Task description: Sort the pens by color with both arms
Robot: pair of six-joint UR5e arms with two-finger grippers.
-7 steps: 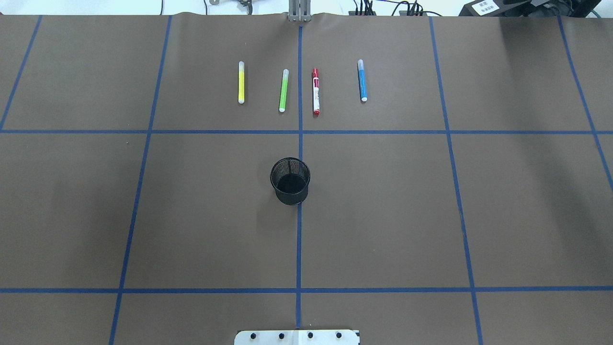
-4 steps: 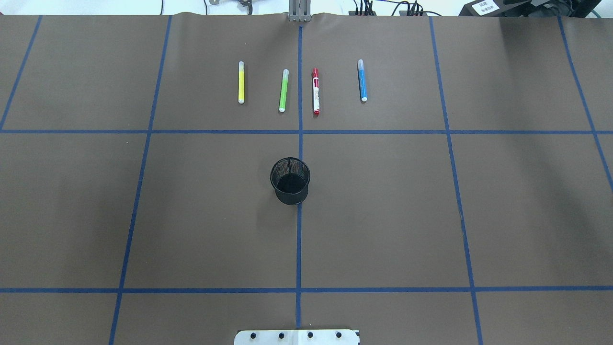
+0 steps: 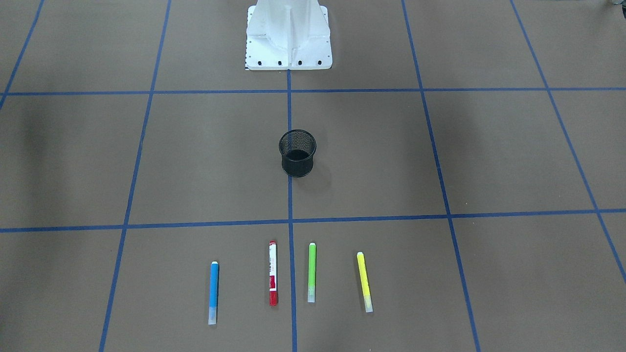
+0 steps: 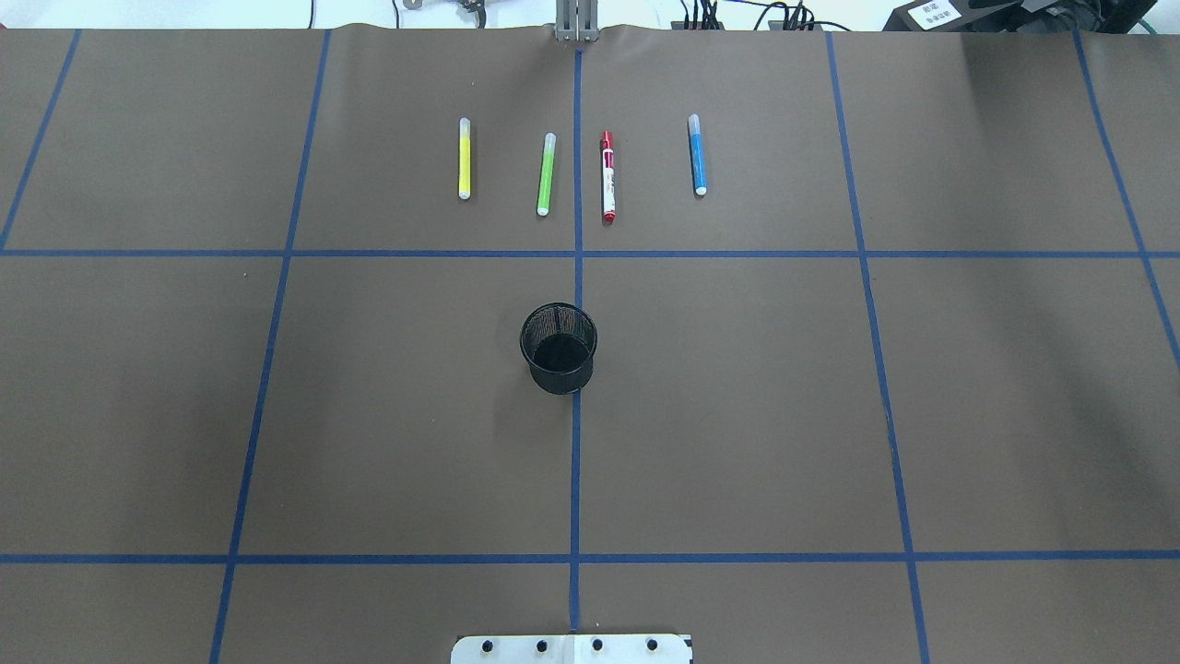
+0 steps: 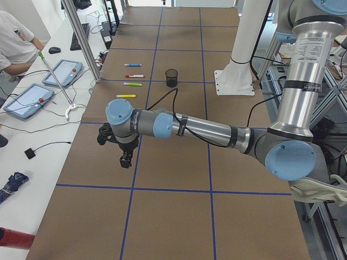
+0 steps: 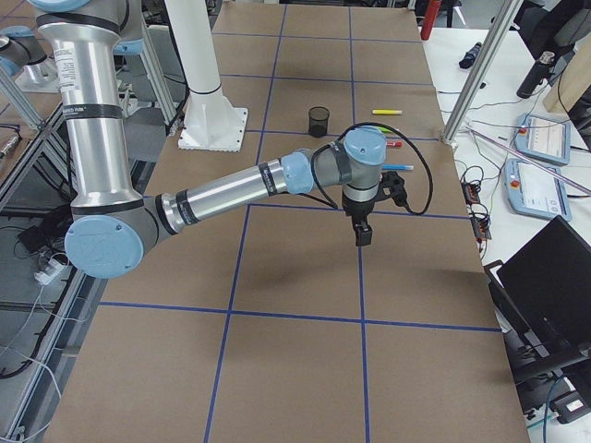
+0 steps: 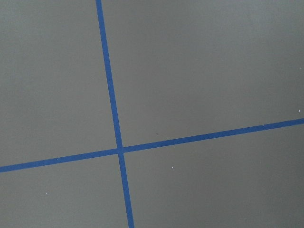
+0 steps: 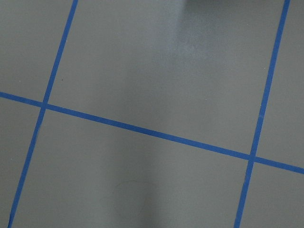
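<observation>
Brown table with blue tape grid: yellow pen, green pen, red pen, blue pen, black mesh cup.

Overhead view across the last second: no change can be detected. The yellow pen, green pen, red pen and blue pen lie where they lay on the desk, and the cup stands on the same spot.
</observation>
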